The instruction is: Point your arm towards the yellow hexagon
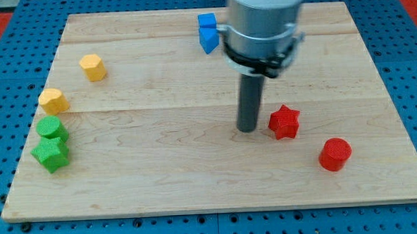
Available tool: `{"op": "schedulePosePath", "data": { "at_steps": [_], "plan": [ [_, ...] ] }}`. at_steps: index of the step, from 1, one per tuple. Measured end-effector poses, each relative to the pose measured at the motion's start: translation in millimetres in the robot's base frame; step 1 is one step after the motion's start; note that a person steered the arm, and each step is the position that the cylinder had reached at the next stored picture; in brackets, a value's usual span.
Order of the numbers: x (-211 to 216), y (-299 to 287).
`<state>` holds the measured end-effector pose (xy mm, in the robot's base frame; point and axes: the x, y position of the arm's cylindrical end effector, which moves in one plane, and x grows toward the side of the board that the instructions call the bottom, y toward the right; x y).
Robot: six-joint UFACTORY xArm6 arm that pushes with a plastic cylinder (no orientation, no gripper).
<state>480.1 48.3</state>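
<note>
My tip (249,128), the blunt lower end of the straight dark rod, rested on the pale wooden board (197,181) a little right of its middle. There was no claw to open or shut; the rod held nothing and touched no block. Just beside it toward the board's right edge sat the red star-shaped plastic block (285,122), close but apart from the tip. Farther toward the bottom right corner stood the red round plastic block (335,154). Near the top edge, partly behind the arm's grey housing, two blue plastic blocks (207,32) sat touching one another, their shapes hard to make out.

The yellow hexagonal plastic block (93,67) lay well apart from the tip, close to the board's top left corner. Below it, at the left edge, was a second yellow block (53,101), rounder in outline. Lower along that edge the green round block (51,128) touched the green star-shaped block (51,153).

The hexagon looked small, light and rigid, with a smooth shell likely to slide readily on the wood. With only a rod, no hold was possible; a nudge on a flat face would move it straight, while one on a corner would probably spin it. Pointing called for no contact, so stopping just short of the face nearest the tip seemed safest.
</note>
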Motion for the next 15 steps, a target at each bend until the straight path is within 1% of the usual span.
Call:
{"op": "schedulePosePath", "data": {
  "at_steps": [1, 2, 3, 4, 5, 6, 13, 14, 15],
  "plan": [
    [1, 68],
    [43, 102],
    [28, 84],
    [-8, 44],
    [-33, 17],
    [-44, 8],
    [-60, 8],
    [-60, -50],
    [-66, -72]
  ]
}}
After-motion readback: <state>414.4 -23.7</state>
